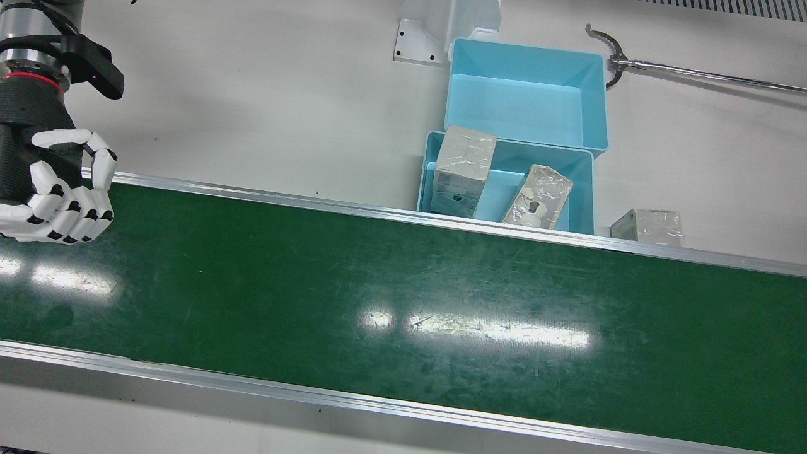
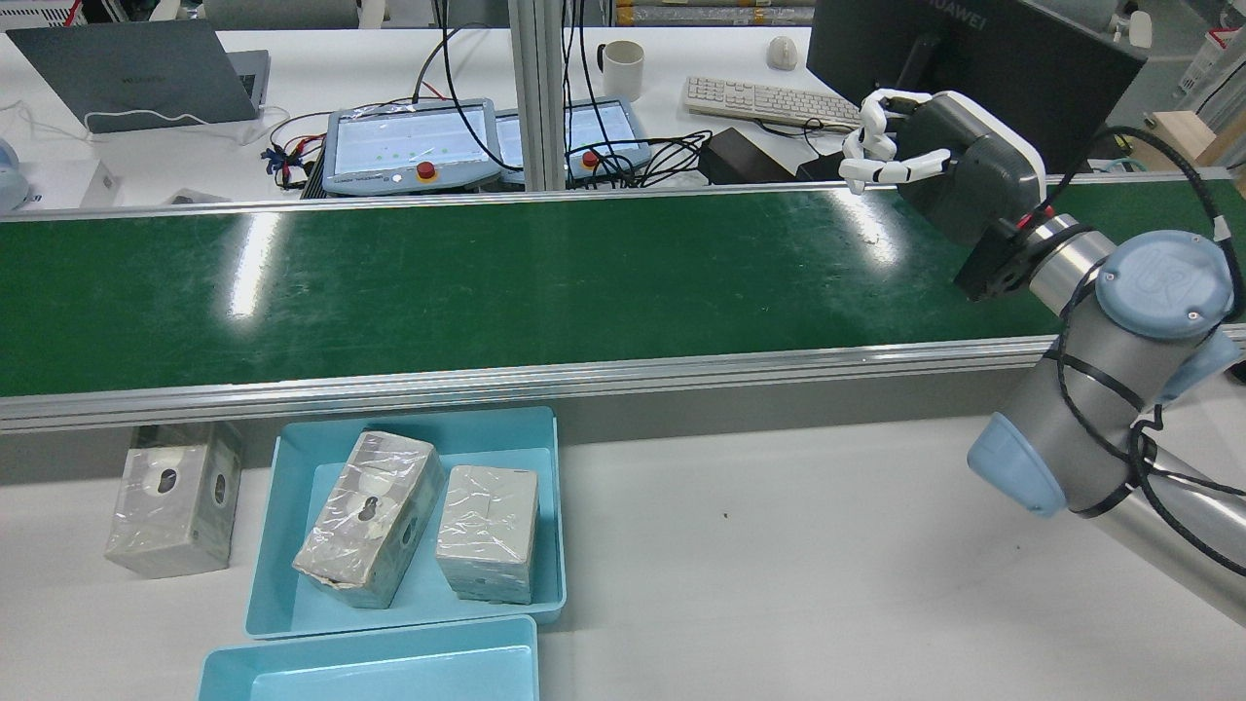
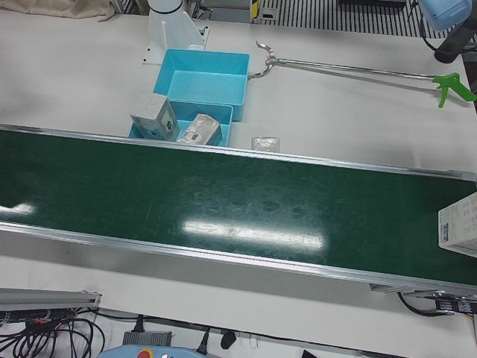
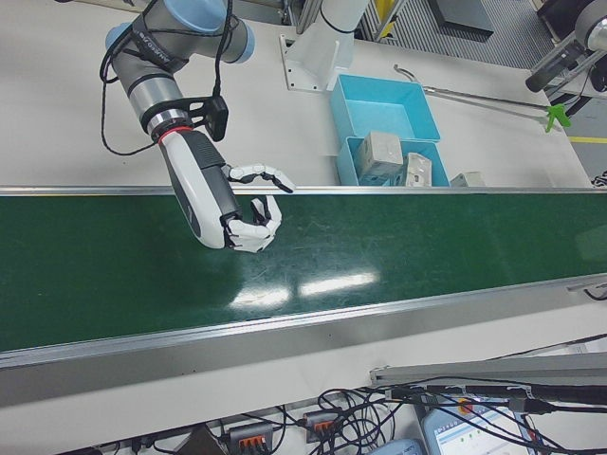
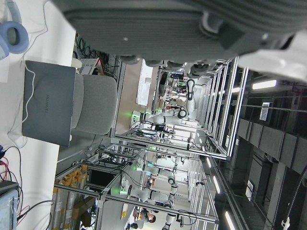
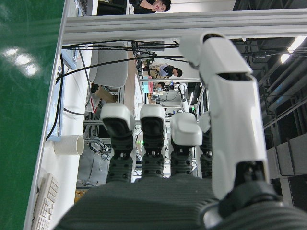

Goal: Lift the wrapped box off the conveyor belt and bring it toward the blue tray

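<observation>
Green conveyor belt [image 3: 223,201] is carrying a wrapped box [image 3: 459,226] at the frame's right edge, far from the right hand [image 4: 248,210], hovering empty, fingers loosely curled; left hand's state I cannot tell.

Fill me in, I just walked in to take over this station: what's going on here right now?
The robot's right hand hovers with fingers curled over the green conveyor belt, holding nothing. The belt beneath it is bare; a wrapped box is just showing at the belt's far end in the left-front view. Two wrapped boxes already sit in the nearer blue tray, and another lies on the table beside it. The left hand barely shows, so its state is unclear.
</observation>
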